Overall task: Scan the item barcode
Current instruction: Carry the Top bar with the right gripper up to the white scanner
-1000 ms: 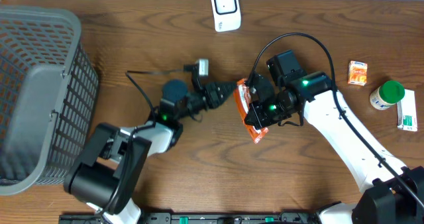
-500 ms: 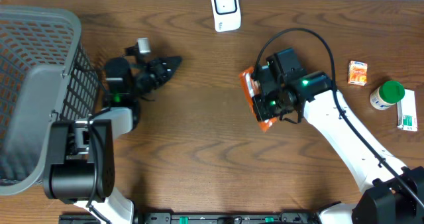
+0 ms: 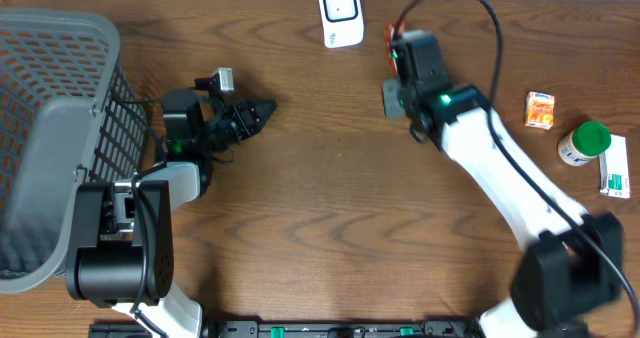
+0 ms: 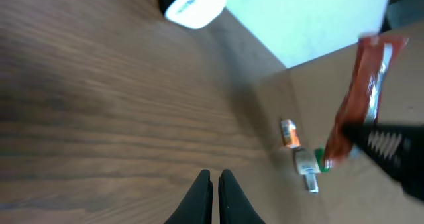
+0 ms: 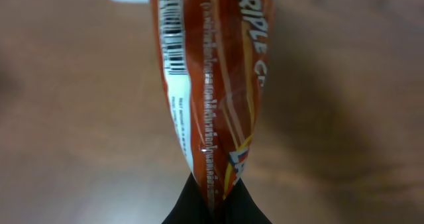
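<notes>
Packet point(image 5: 212, 85), orange-red, sits pinched at one end in our right pincer point(image 5: 213, 192), which is clamped tight on it; we hold it above the desk point(image 3: 330, 208) near the white scanner point(image 3: 340, 13); its barcode point(image 5: 173, 38) runs along one edge; our left pincer point(image 4: 213, 184) is closed, empty.

Worktop point(image 3: 330, 208) bears a mesh basket point(image 3: 60, 118) left of the left end effector point(image 3: 265, 108); scanner point(image 3: 340, 13), carton point(image 3: 540, 109) and bottle point(image 3: 583, 143) flank the right end effector point(image 5: 213, 196).

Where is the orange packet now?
Overhead, the orange packet sits in the right gripper, just right of the white scanner at the table's far edge.
</notes>
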